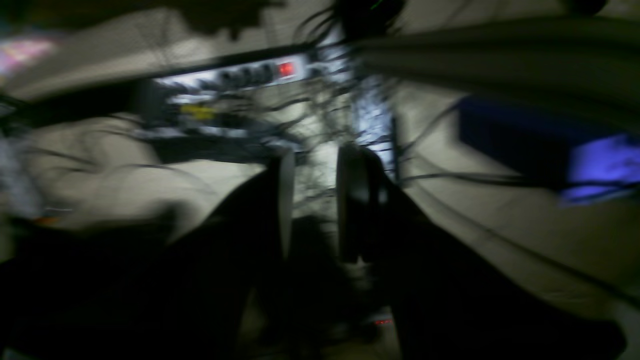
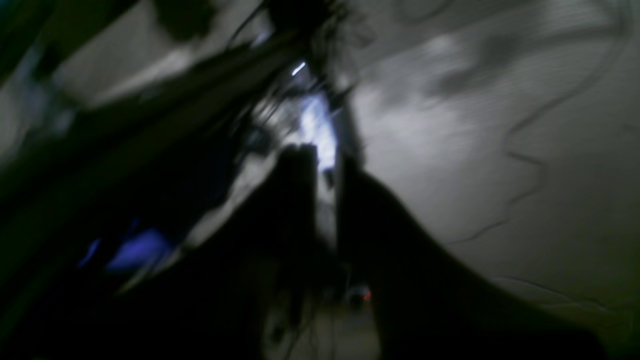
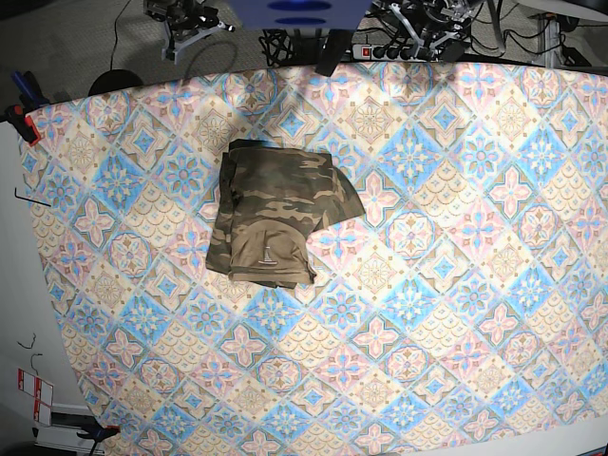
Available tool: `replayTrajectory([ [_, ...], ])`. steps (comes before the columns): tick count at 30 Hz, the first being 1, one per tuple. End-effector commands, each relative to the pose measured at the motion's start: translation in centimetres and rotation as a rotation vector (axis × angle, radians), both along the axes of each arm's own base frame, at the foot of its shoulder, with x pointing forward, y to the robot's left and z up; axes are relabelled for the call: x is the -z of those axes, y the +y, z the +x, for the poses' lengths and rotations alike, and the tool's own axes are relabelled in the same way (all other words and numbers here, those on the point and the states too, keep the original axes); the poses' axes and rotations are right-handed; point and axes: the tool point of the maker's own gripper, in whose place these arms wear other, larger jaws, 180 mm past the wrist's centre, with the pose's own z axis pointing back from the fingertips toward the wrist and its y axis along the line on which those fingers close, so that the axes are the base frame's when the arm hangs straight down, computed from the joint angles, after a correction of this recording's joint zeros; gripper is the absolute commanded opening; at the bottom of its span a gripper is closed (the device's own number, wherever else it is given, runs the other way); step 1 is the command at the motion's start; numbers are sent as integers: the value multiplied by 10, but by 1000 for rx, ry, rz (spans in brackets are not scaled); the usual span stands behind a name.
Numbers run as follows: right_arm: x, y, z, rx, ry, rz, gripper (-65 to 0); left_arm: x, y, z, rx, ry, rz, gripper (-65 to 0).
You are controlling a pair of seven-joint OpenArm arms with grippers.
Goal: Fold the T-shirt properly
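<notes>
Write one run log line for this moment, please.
T-shirt: folded bundle on tablecloth | left gripper: off the table, jaws apart, holding nothing | right gripper: off the table, holding nothing | fold: looks done

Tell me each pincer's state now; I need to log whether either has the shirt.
Left pincer: open, holding nothing.
Right pincer: shut, holding nothing.
T-shirt: folded on the tablecloth, away from both.
</notes>
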Motion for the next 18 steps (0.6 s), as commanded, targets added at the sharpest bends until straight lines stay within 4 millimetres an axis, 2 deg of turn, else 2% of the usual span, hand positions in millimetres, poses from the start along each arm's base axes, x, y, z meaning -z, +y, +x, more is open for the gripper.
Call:
replayTrajectory([
  [1, 1, -11, -6, -17, 24, -50, -587, 0, 6, -5, 21, 2, 28, -515],
  [3, 6, -18, -7, -64, 50, -136, -587, 2, 19, -4, 53, 12, 95, -515],
  [5, 8, -23, -7, -113, 64, -213, -586, 3, 23, 2, 68, 25, 119, -515],
  [7, 6, -46, 1, -152, 65, -334, -584, 4, 24, 3, 67, 32, 123, -514],
  [8, 5, -50, 4, -168, 65, -372, -583, 4, 23, 4, 67, 32, 122, -511],
  [11, 6, -46, 7, -183, 65, -372, -582, 4, 20, 6, 67, 29, 118, -510],
  [14, 4, -58, 9, -186, 66, -389, -582, 5, 18, 8, 55, 25, 114, -510],
  [15, 4, -59, 9, -187, 64, -391, -582, 5, 11, 8, 53, 24, 103, -510],
  [18, -1, -83, 10, -188, 66, -427, -582, 6, -2, 8, 50, 22, 86, -510],
])
